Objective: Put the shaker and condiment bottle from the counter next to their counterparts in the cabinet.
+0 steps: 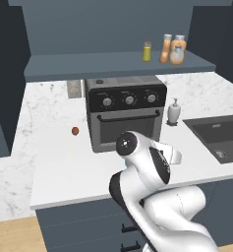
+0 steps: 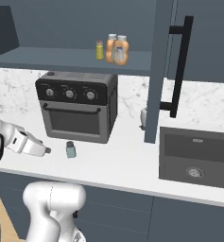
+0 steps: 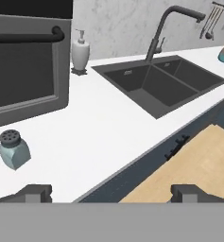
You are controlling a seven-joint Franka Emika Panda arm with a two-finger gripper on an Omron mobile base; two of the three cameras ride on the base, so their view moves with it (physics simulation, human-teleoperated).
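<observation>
White arm folded low in front of counter (image 2: pixel 123 160), elbow raised, wrist turned sideways along counter edge. Your gripper (image 3: pixel 111 193) is open, tips wide apart, holding nothing, hovering over counter front edge. Shaker (image 3: pixel 13 149) stands upright on counter, just in front of toaster oven (image 2: pixel 78 105), near gripper but not touching. On cabinet (image 1: pixel 118 64) shelf you see 2 orange bottles: condiment bottle (image 1: pixel 177 49) touching its counterpart, yellow-green shaker (image 1: pixel 147 51) beside them. Whitish labels too small to read. Soap dispenser (image 3: pixel 80 51) beside sink (image 3: pixel 160 82).

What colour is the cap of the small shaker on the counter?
Dark grey, with small holes, on the pale blue-grey shaker; clearest in the hand view.
</observation>
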